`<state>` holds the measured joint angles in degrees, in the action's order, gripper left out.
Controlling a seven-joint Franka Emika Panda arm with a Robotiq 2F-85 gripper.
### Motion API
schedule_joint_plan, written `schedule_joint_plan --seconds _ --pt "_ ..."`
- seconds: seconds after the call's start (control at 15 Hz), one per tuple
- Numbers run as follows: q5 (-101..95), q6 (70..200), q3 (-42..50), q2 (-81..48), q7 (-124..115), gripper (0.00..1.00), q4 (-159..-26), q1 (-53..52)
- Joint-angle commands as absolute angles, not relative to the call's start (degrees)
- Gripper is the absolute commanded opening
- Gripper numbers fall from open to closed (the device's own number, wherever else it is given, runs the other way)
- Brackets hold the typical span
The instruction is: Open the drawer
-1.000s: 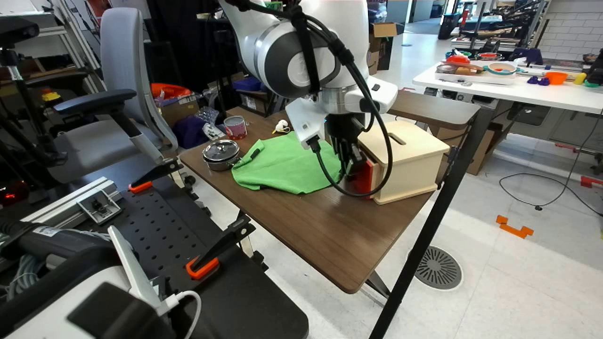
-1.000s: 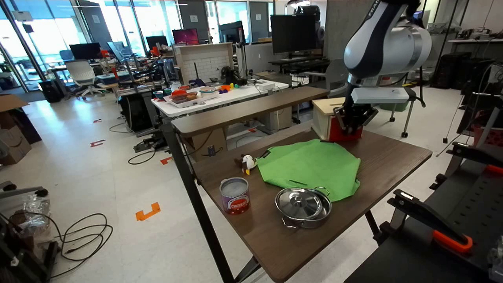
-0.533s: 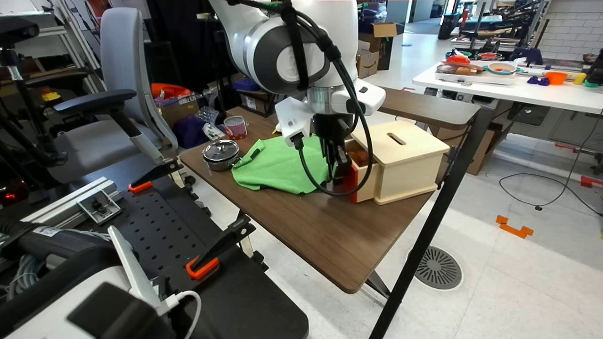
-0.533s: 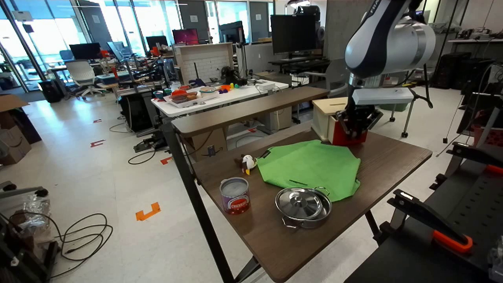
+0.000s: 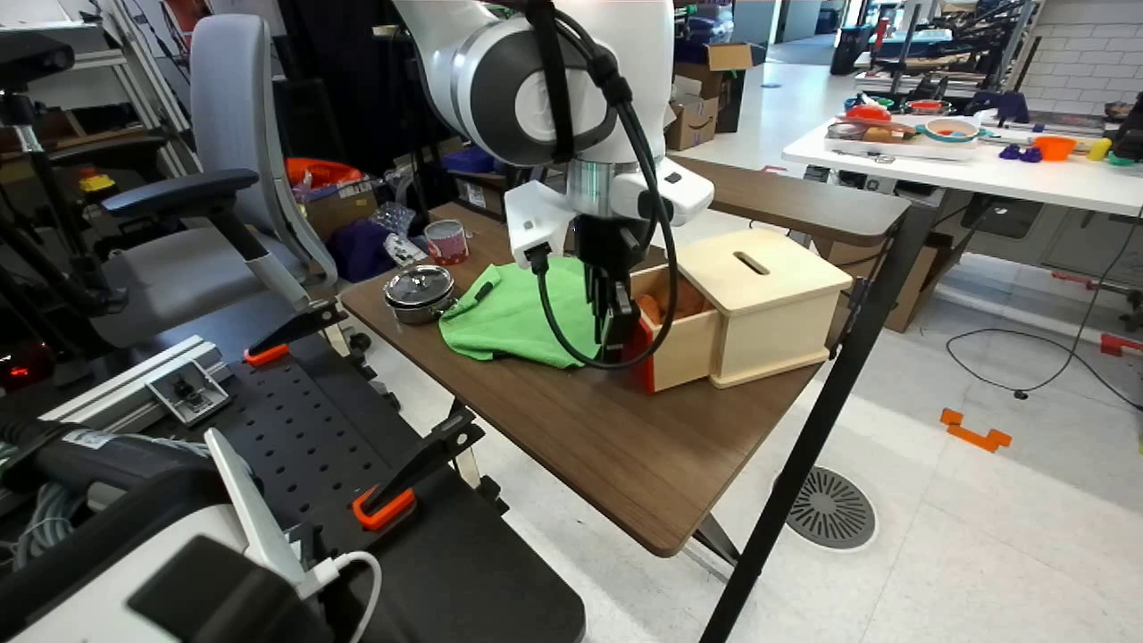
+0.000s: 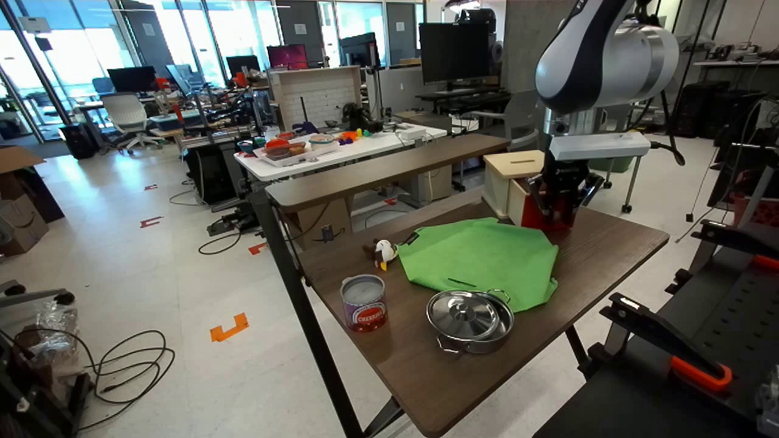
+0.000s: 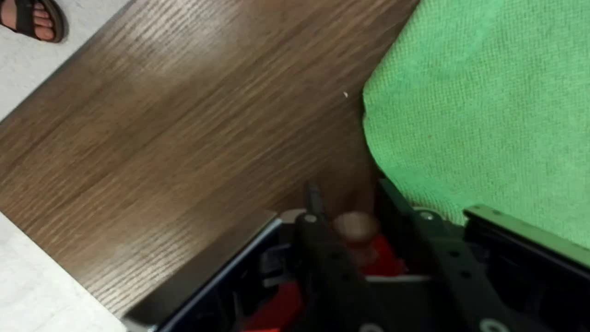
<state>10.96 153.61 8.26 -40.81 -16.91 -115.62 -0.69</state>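
drawer (image 5: 686,353) smooth wood; pot (image 6: 465,317) glossy metal; cloth (image 6: 481,261) matt

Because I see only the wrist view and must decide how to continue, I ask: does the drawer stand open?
Observer: Yes, in an exterior view the drawer sticks partly out of the wooden box.
Operator: Is something inside it?
Observer: Yes, something orange-brown; I cannot tell what.
Operator: And is there an object near the green cloth's end away from the drawer?
Observer: Yes, a lidded metal pot stands there.
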Motion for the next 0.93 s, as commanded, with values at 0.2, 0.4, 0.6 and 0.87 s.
schedule_joint_plan --seconds 0.2,0.4,0.6,0.87 --pt "9.0 148.3 10.7 -39.4 -21.1 0.9 -117.8 -1.4" --pt "9.0 147.0 11.2 -38.4 -22.3 1.0 -118.8 -1.6" --pt "8.4 148.1 11.2 -35.1 -21.6 1.0 -122.3 -1.8" --pt "8.4 148.8 9.8 -34.7 -19.5 1.0 -122.8 -0.1"
